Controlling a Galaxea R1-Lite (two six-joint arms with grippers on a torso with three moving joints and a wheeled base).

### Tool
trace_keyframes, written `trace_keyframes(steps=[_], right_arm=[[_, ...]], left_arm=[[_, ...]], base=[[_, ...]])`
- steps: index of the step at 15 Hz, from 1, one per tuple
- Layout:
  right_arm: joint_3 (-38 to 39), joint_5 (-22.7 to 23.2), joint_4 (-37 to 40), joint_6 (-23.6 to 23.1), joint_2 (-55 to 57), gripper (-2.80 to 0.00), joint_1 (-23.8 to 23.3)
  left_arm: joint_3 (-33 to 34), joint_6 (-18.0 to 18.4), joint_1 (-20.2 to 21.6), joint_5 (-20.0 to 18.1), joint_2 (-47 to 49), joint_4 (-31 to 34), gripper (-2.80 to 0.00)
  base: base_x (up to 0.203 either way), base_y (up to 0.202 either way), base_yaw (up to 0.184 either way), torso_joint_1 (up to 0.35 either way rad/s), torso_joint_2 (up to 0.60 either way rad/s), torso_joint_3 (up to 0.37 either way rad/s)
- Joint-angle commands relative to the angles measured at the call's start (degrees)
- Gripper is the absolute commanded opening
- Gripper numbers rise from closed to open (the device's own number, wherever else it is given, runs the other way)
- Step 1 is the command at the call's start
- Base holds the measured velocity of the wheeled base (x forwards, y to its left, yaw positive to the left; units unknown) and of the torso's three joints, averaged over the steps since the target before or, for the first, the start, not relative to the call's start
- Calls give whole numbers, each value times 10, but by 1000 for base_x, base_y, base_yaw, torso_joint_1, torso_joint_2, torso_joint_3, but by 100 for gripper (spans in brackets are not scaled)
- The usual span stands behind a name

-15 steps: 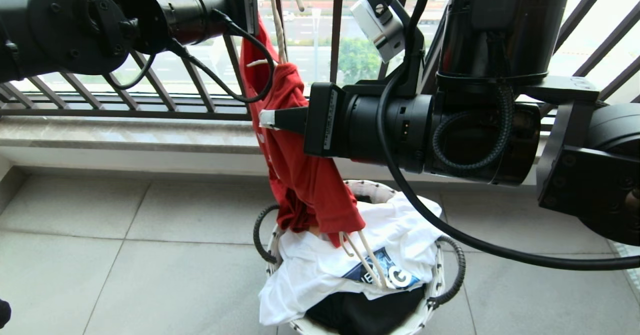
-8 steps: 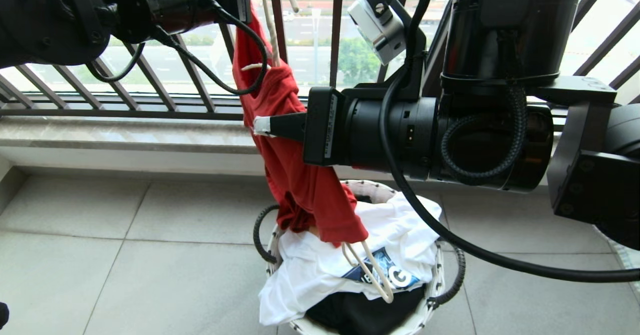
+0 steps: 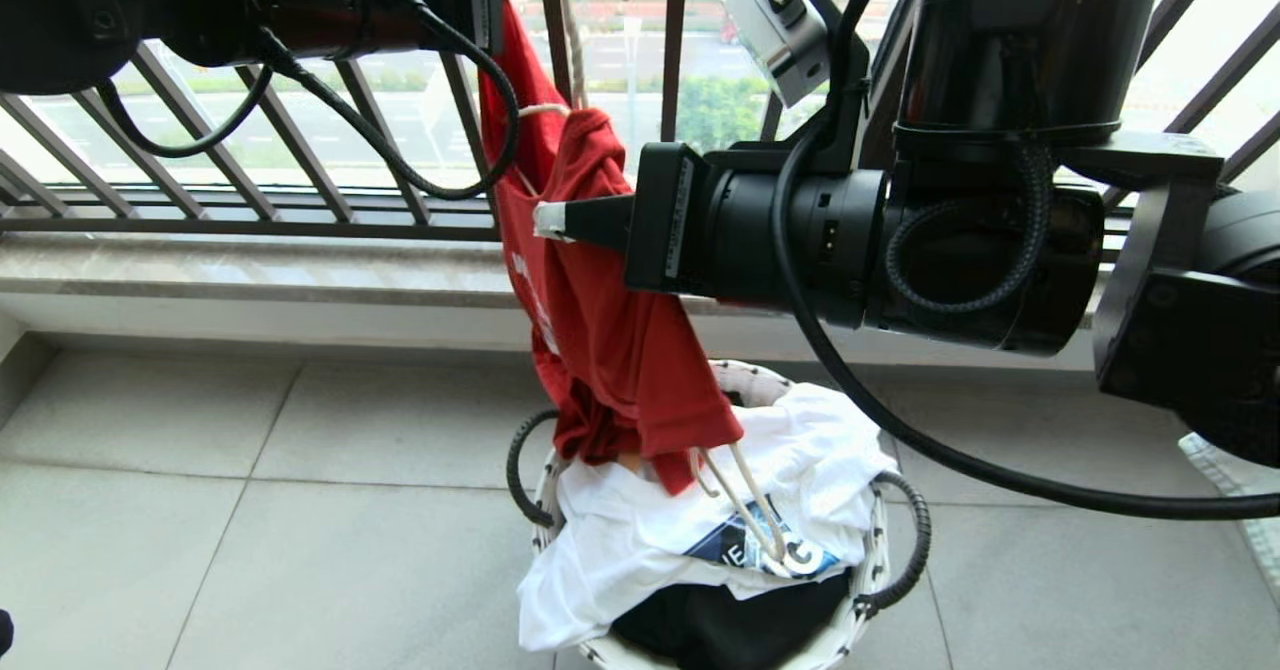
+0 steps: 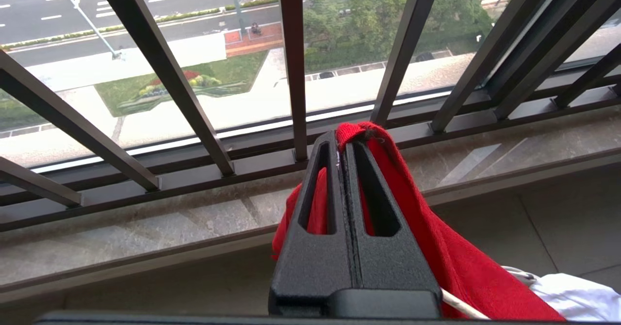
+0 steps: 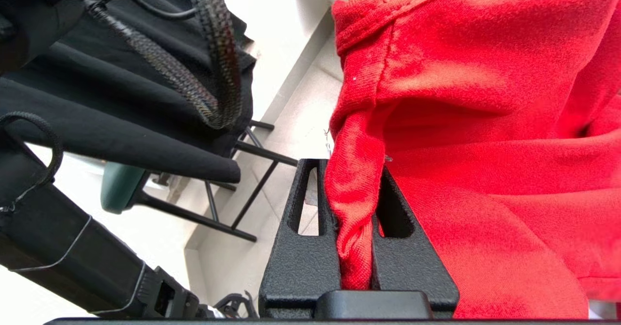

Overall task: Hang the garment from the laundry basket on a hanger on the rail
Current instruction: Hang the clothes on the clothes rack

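- The garment [image 3: 600, 350] hung above the laundry basket [image 3: 872, 560], its lower folds reaching down to the basket's contents.
- The hanger [image 3: 745, 510] was threaded through it; one cream wire end stuck out below the hem, over a white printed T-shirt [image 3: 620, 560] in the basket.
- The left hand [image 4: 345, 143], above the basket, was clamped on a fold of the garment's top edge.
- The right hand [image 3: 548, 222] pinched the garment lower down, fabric bunched between its fingers [image 5: 310, 257].
- A black barred railing [image 3: 300, 150] stood behind the basket.
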Motion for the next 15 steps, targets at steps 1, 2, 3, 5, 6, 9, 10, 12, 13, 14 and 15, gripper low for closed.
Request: trace_keyframes(steps=[1, 2, 3, 5, 6, 9, 10, 12, 13, 14, 15], right_arm=[[-10, 1, 0, 1, 14, -280, -12], [-14, 1, 0, 1, 17, -280, -17], [-18, 1, 0, 1, 17, -280, -24], [-22, 1, 0, 1, 17, -280, -30], [-22, 1, 0, 1, 17, -280, -30], [-23, 1, 0, 1, 15, -280, -32], [-24, 1, 0, 1, 15, -280, -35], [-24, 1, 0, 1, 14, -280, -36], [-24, 1, 0, 1, 14, -280, -36], [-24, 1, 0, 1, 14, -280, -36], [-24, 1, 0, 1, 14, -280, -36]], left_arm=[[-1, 3, 0, 1, -5, -1, -280], [0, 6, -2, 1, -6, -1, -280], [0, 21, -3, 3, -5, -1, -280], [-1, 37, 4, 6, -1, -3, -280], [-1, 38, 6, 6, 2, -3, -280], [-1, 53, 13, 10, 12, -5, -280], [-1, 58, 13, 17, 14, -5, -280], [-1, 65, 13, 32, 20, -9, -280], [-1, 65, 13, 33, 23, -12, -280], [-1, 65, 12, 34, 22, -13, -280], [-1, 66, 12, 35, 23, -14, -280]], base=[[0, 0, 0, 0, 0, 0], [0, 0, 0, 0, 0, 0], [0, 0, 0, 0, 0, 0], [0, 0, 0, 0, 0, 0], [0, 0, 0, 0, 0, 0], [0, 0, 0, 0, 0, 0], [0, 0, 0, 0, 0, 0], [0, 0, 0, 0, 0, 0], [0, 0, 0, 0, 0, 0], [0, 0, 0, 0, 0, 0], [0, 0, 0, 0, 0, 0]])
